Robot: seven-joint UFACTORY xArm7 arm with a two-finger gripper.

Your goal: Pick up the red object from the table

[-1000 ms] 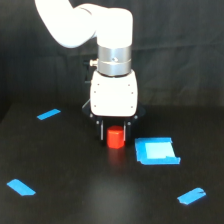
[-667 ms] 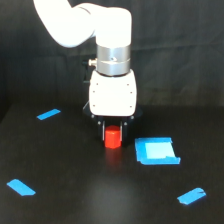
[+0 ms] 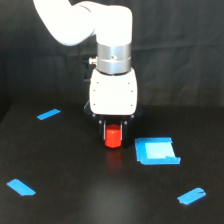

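On the wide matte black table (image 3: pixel 60 210), blue tape strips (image 3: pixel 48 114) lie at the exterior view's left. Centre, the white arm's gripper (image 3: pixel 113 134) straddles the small red-orange cylinder (image 3: pixel 113 138), positioned for lifting; whether its fingers are clenched, I cannot tell. A blue square patch (image 3: pixel 156 150) sits just beside.
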